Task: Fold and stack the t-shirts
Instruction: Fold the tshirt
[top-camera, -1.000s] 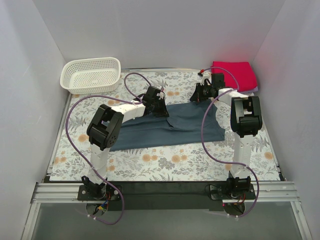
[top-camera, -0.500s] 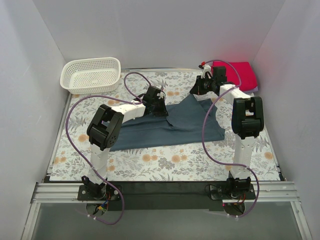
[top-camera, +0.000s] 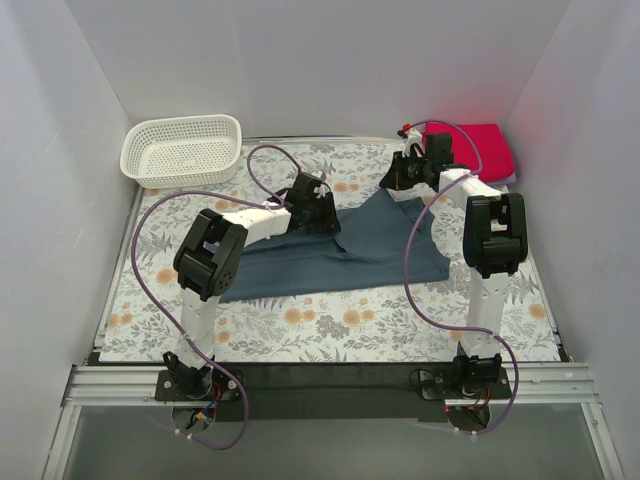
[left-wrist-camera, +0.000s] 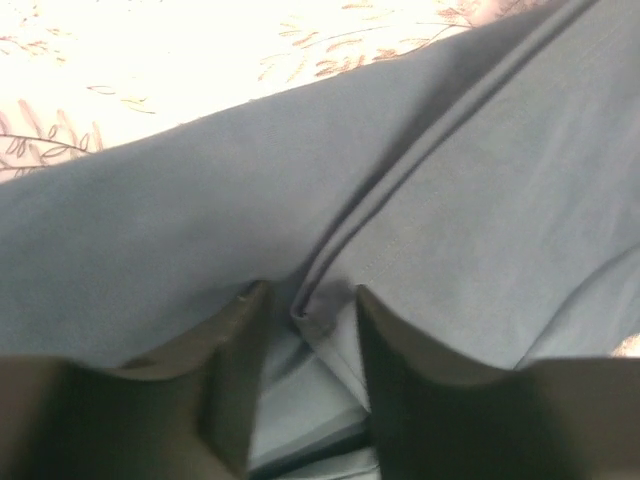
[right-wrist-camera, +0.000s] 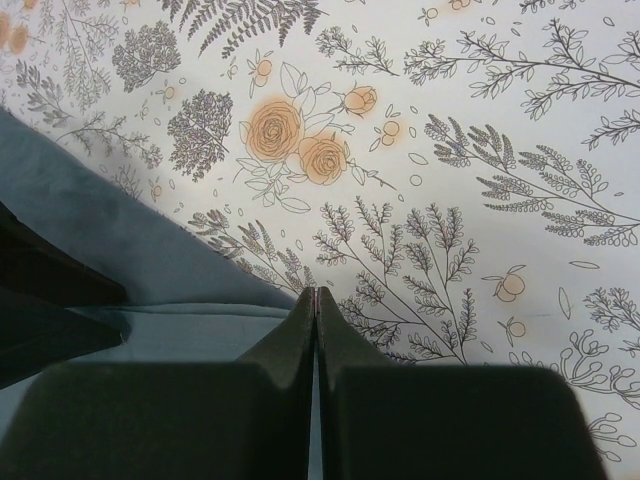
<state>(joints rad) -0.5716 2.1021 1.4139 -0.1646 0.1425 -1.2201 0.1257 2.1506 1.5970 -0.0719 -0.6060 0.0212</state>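
The slate blue-grey t-shirt (top-camera: 340, 250) lies spread across the middle of the table. My left gripper (top-camera: 318, 212) sits on its back edge. In the left wrist view the gripper (left-wrist-camera: 308, 300) is opening around a bunched fold of the shirt (left-wrist-camera: 150, 200). My right gripper (top-camera: 392, 180) is at the shirt's back right corner, which is drawn out to a point. In the right wrist view its fingers (right-wrist-camera: 316, 292) are pressed together on the shirt's edge (right-wrist-camera: 120, 250). The folded red t-shirt (top-camera: 470, 148) lies at the back right, on a sliver of the lavender one (top-camera: 508, 178).
A white lattice basket (top-camera: 183, 148) stands at the back left corner. The floral tablecloth (top-camera: 330, 320) shows in front of the shirt. White walls enclose the table on three sides.
My right gripper has moved up and slightly back with the shirt's corner, pulling it into a point. It has barely moved for the last half second. The left gripper barely shifted.
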